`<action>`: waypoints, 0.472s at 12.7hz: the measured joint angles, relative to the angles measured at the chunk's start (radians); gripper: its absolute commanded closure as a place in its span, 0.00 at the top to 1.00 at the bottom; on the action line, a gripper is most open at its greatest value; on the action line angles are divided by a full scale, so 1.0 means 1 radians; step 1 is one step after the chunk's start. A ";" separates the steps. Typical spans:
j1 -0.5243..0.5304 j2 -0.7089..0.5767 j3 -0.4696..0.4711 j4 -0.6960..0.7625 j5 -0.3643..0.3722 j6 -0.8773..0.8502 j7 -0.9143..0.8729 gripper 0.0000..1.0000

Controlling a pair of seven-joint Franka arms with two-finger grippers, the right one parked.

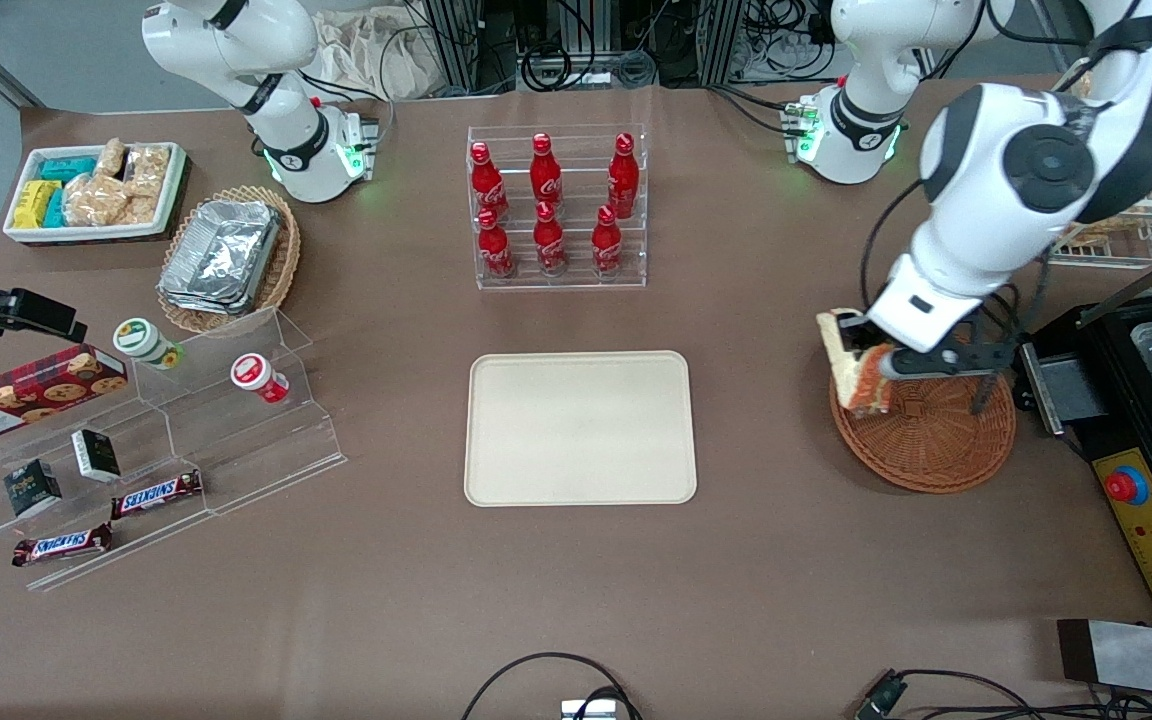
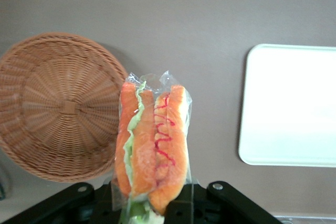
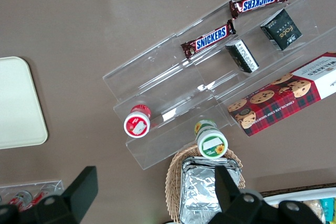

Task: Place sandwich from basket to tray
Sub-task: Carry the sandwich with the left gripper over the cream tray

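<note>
My left gripper [image 1: 871,362] is shut on the wrapped sandwich [image 1: 854,365], holding it in the air above the rim of the reddish-brown wicker basket [image 1: 936,440]. In the wrist view the sandwich [image 2: 152,145] stands on edge between the black fingers [image 2: 197,203], its orange, green and red filling showing through the clear wrap. The basket [image 2: 58,103] below it holds nothing, and the cream tray [image 2: 291,103] lies apart from it. In the front view the tray [image 1: 579,427] sits bare at the table's middle, well apart from the basket toward the parked arm's end.
An acrylic rack of red cola bottles [image 1: 556,205] stands farther from the front camera than the tray. An acrylic step shelf [image 1: 166,440] with snack bars, cups and a cookie box, a foil-container basket [image 1: 228,258] and a white snack bin [image 1: 96,190] lie toward the parked arm's end. A black machine [image 1: 1151,420] flanks the basket.
</note>
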 measured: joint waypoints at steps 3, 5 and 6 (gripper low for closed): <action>0.000 0.051 -0.096 0.029 0.032 0.010 -0.118 0.23; -0.003 0.126 -0.168 0.077 0.098 0.027 -0.225 0.23; -0.012 0.168 -0.192 0.101 0.135 0.039 -0.275 0.23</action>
